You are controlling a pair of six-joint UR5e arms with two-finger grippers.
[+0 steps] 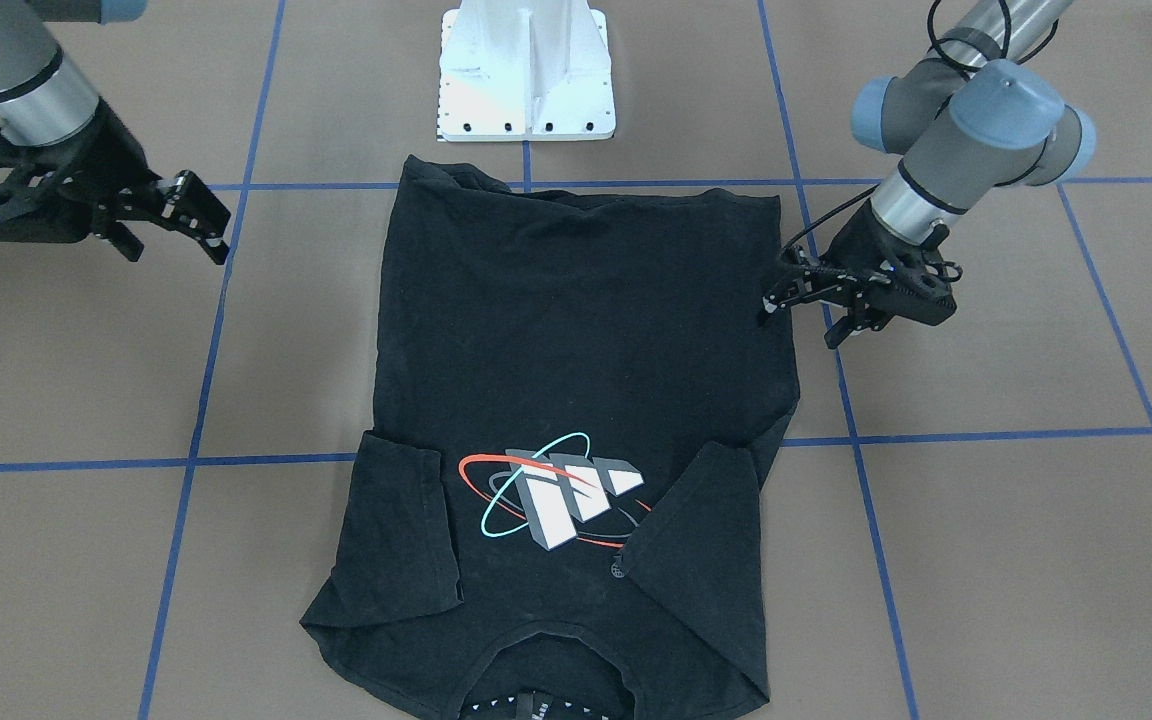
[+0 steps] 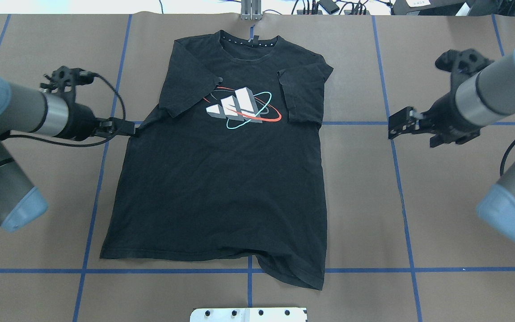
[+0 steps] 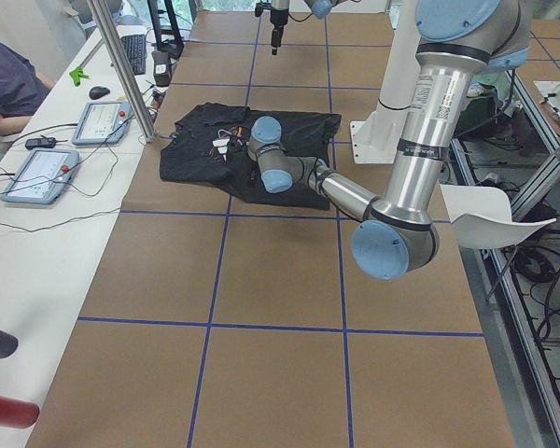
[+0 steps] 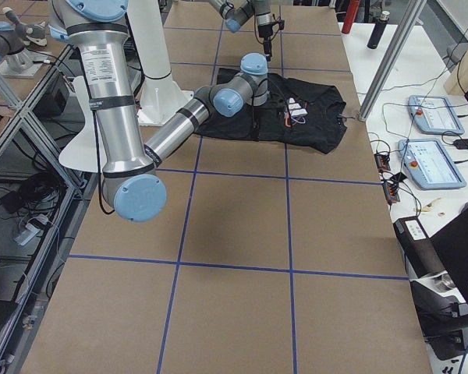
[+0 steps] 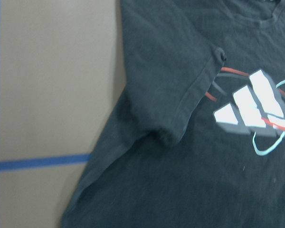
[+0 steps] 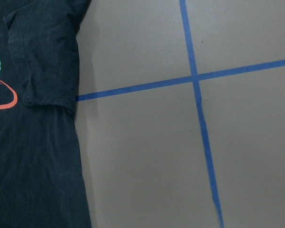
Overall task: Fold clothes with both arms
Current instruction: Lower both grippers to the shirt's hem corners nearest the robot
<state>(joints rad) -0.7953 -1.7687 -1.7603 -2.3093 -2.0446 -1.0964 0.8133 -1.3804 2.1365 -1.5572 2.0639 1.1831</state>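
Note:
The black T-shirt (image 1: 586, 330) (image 2: 221, 188) lies flat, logo up, collar at the far edge from the robot's base. Both short sleeves are folded in over the chest. My left gripper (image 1: 799, 325) (image 2: 130, 129) hovers low at the shirt's side edge just below the folded sleeve, open. The left wrist view shows that sleeve and the logo on the shirt (image 5: 180, 180) but no fingers. My right gripper (image 1: 179, 250) (image 2: 394, 127) is open with nothing in it, well clear of the shirt's other side. In the right wrist view the shirt (image 6: 33, 156) fills the left edge.
The white pedestal base (image 1: 526, 70) (image 2: 248, 314) stands just behind the shirt's hem. Blue tape lines (image 2: 360, 123) grid the brown table. A person (image 3: 5, 84) sits at a side bench with control tablets (image 3: 103, 121).

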